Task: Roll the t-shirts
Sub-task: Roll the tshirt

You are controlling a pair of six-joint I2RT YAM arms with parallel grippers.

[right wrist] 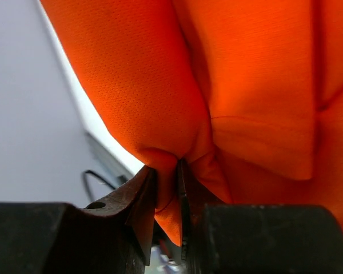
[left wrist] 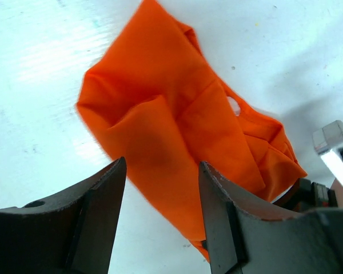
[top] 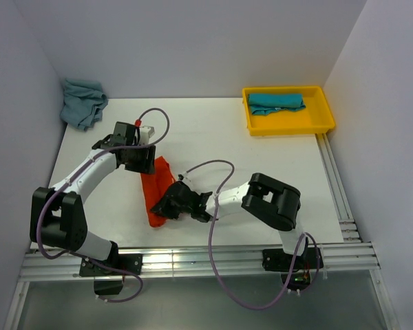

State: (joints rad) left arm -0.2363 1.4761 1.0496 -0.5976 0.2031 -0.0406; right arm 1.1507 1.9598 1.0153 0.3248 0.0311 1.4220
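Orange-red t-shirt (top: 152, 190) near the worktop's (top: 261, 172) front edge: right hand (right wrist: 167, 169) pinches a fold for rolling, left hand (left wrist: 162, 171) hovers spread.

Bright even overhead light; wrist views soft, slight table glare.

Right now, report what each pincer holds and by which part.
The right pincer grips the orange t-shirt by a bunched fold at its near end. The left pincer is open over it, holding nothing.
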